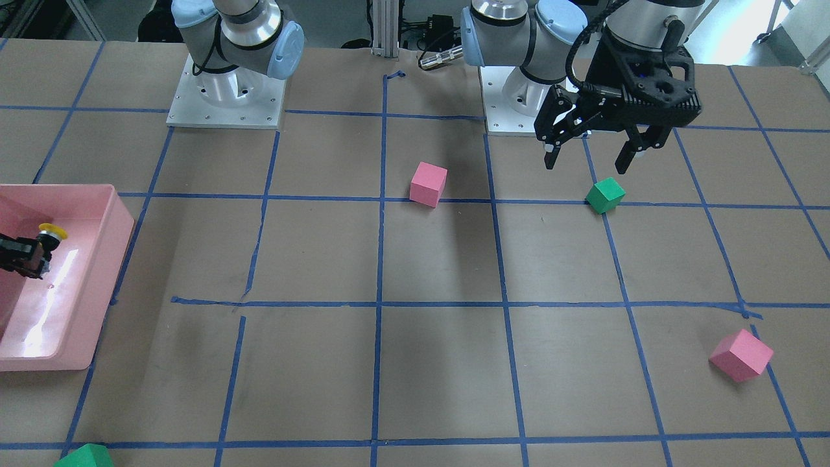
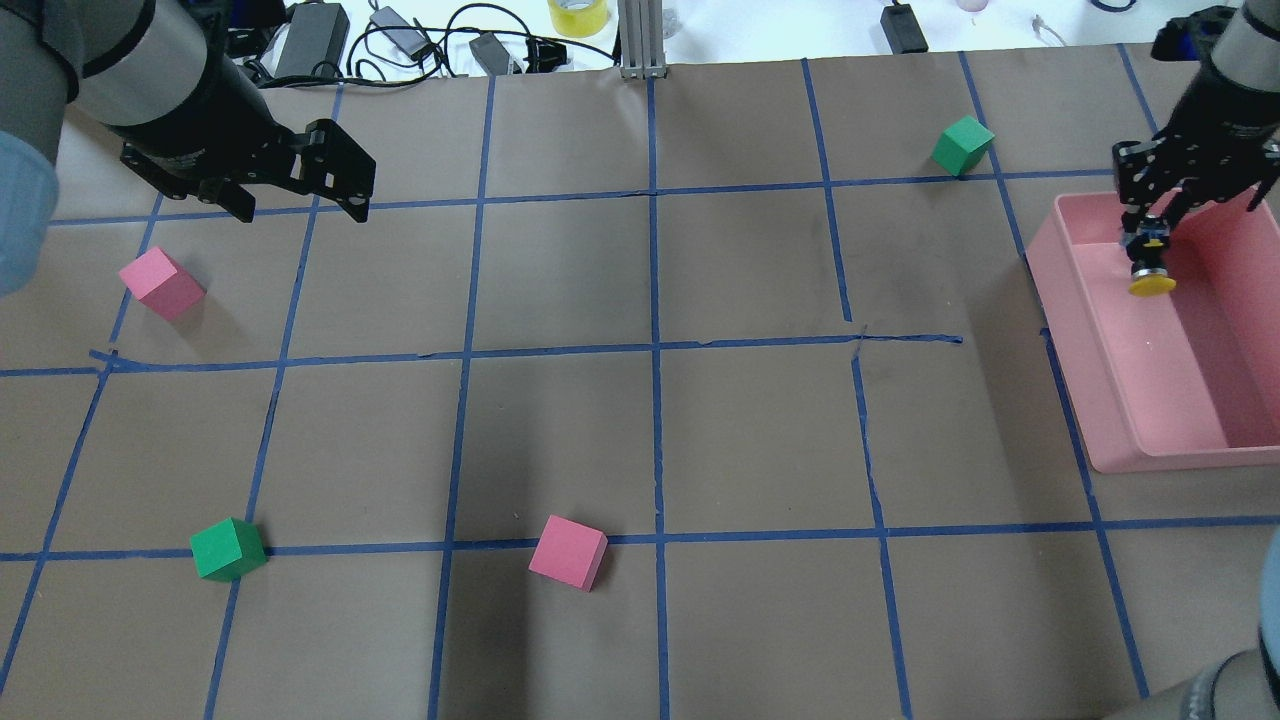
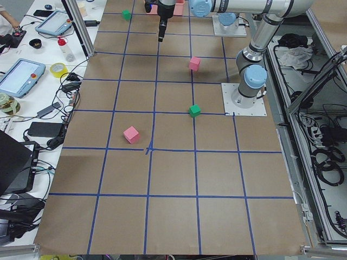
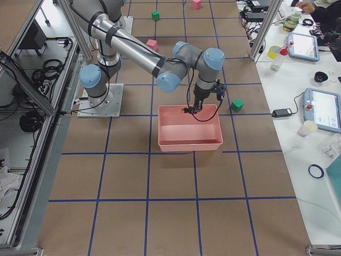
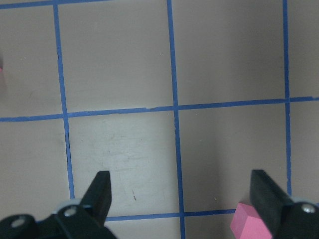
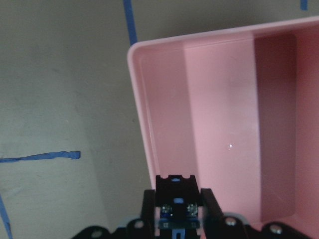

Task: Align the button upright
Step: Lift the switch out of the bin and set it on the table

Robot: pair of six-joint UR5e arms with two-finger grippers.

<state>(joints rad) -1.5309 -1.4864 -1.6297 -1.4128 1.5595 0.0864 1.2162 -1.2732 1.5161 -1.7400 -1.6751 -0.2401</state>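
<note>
The button (image 2: 1152,280), with its yellow cap and black body, is held in my right gripper (image 2: 1150,238) over the far part of the pink bin (image 2: 1090,400). The cap sticks out past the fingertips. In the front view the button (image 1: 50,231) shows at the left edge, above the bin's inside (image 1: 110,272). The right wrist view shows its base block (image 6: 175,209) clamped between the fingers, the cap hidden. My left gripper (image 2: 300,210) is open and empty above the table, also shown in the front view (image 1: 587,162) near a green cube (image 1: 605,194).
Pink cubes (image 2: 160,283) (image 2: 568,552) and green cubes (image 2: 228,548) (image 2: 963,145) lie scattered on the brown, blue-taped table. A pink cube corner (image 5: 249,221) shows by my left gripper's finger. The arm bases stand at the robot's edge of the table.
</note>
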